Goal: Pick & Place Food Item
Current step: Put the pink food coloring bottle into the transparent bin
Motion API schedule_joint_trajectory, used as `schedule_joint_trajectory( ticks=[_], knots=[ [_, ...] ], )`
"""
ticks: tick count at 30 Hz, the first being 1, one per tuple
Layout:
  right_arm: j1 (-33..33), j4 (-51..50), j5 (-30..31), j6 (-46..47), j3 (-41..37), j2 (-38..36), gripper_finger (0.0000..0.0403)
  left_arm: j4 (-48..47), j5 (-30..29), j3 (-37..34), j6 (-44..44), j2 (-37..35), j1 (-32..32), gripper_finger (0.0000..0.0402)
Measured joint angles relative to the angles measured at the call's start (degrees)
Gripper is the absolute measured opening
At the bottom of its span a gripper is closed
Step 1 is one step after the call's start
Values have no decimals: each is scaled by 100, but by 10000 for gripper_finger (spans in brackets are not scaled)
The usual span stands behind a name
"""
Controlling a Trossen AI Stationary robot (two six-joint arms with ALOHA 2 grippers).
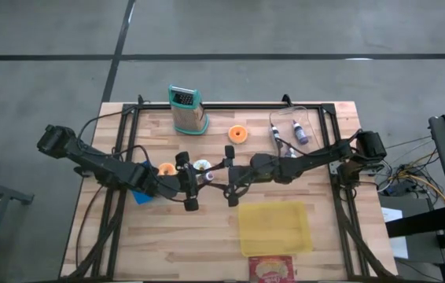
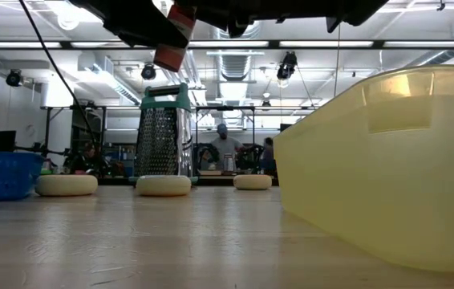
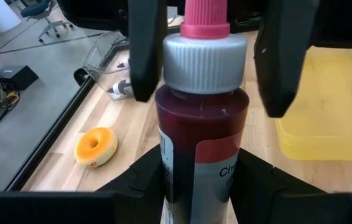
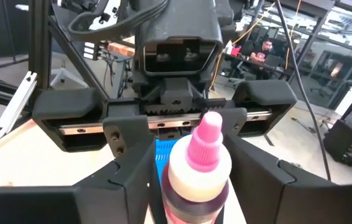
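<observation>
A bottle (image 3: 201,130) of dark red liquid has a white ribbed cap (image 3: 204,59) and a pink nozzle (image 4: 206,140). It hangs in the air over the table's middle, with my left gripper (image 1: 201,180) shut on its body. My right gripper (image 1: 215,177) faces it from the table's right, open. Its two fingers (image 3: 146,50) stand on either side of the cap, very close, with a narrow gap showing at one side. Three round food items rest flat on the table: an orange one (image 1: 238,134), another orange one (image 1: 165,169) and a pale one (image 1: 201,165). My left gripper pinches the bottle's body at the labelled part (image 3: 179,177) between its two fingers, one on each side. It comes from the table's left, slanting a little downward. The cap end sticks out past the fingertips toward my right gripper. The bottle is clear of the table.
A teal-topped grater (image 1: 187,110) stands at the far side. A clear box (image 1: 293,126) with small bottles lies far right. A yellow tray (image 1: 276,228) sits near right, a red packet (image 1: 272,270) at the near edge, and a blue basket (image 1: 142,195) under the left arm.
</observation>
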Motion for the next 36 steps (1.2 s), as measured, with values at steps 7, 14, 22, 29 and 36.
schedule_joint_trajectory(
  ticks=[7,14,22,29,36],
  knots=[
    [0,-19,0,2,-1,0,129,-2,2,0,5,0,0,145],
    [0,-19,0,15,-1,0,111,-7,1,0,20,0,0,145],
    [-2,-19,-2,10,-1,0,121,-4,2,0,4,0,0,145],
    [-2,-19,-2,6,-1,0,120,-4,2,0,9,0,0,145],
    [-2,-21,-2,-1,-1,0,128,-2,0,0,2,0,0,145]
  ],
)
